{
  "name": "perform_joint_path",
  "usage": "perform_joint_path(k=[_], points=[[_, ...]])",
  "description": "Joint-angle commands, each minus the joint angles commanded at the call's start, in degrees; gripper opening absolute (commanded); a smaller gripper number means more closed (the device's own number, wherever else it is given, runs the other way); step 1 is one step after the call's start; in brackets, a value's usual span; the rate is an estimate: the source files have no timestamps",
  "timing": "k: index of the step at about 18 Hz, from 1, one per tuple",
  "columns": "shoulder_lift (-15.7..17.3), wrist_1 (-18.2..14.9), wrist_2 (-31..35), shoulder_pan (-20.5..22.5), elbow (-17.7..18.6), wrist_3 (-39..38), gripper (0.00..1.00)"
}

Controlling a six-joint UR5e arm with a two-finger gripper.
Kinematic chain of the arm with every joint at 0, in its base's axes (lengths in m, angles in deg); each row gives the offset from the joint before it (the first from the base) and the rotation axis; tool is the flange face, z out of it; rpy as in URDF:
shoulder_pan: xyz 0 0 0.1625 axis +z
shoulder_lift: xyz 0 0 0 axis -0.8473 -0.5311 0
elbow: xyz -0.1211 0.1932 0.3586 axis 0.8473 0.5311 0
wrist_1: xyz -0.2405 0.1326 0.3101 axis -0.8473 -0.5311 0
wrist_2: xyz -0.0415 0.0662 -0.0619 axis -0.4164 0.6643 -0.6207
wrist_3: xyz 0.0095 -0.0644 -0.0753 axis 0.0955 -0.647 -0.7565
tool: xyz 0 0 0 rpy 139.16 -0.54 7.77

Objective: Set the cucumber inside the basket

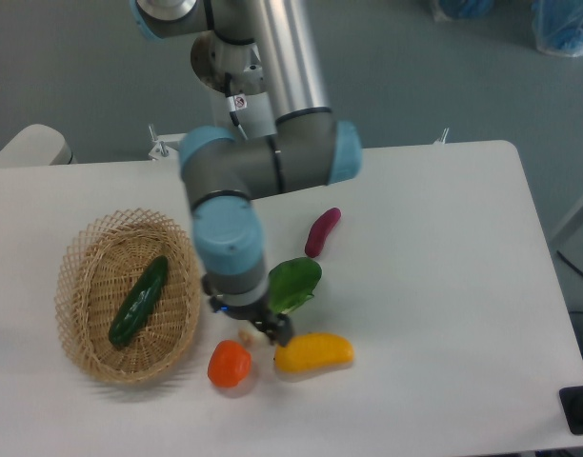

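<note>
Now cucumber (pixel 138 301) inside basket (pixel 82 262)

The desk (pixel 434 286) is plain white. Near its left edge the basket (pixel 82 328) is light tan wicker with an open-weave rim, and the cucumber (pixel 139 301) in it is dark, glossy green. Toward the middle lie a purple-red eggplant (pixel 322 231) and a bok choy (pixel 293 285) with a bright green leaf. Nearer the front edge are an orange-red tomato (pixel 229 364) and a yellow pepper (pixel 313 351). The arm (pixel 263 171) is grey and silver with pale blue caps.
</note>
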Motion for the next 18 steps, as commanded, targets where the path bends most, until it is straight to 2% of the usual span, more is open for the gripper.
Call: perform_joint_path(k=[5,10,14,18], points=[[-2.19,-0.09,0.09,4.49,-2.63,4.32,1.00],[-4.66,0.00,0.27,7.12,-4.74,8.02,1.00],[-5.98,0.09,0.00,8.27,-6.94,9.69,1.00],[-6.07,0.35,-0.17,9.24,-6.86,10.92,1.00]])
